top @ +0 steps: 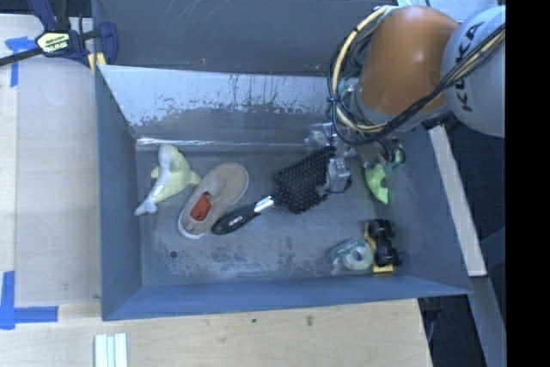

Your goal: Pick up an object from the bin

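Gripper (338, 170) sits low over the floor of the grey metal bin (258, 39), at 3 o'clock of centre. Its degree of opening cannot be told, nor whether it grasps anything. Black plastic hairbrush with bristled oval head (296, 182) lies just beside it at 8 o'clock, head nearest. Long axis runs 2 o'clock to 8 o'clock, handle trailing toward a beige fabric shoe (219, 185). Green plastic piece (376, 182) lies at 4 o'clock
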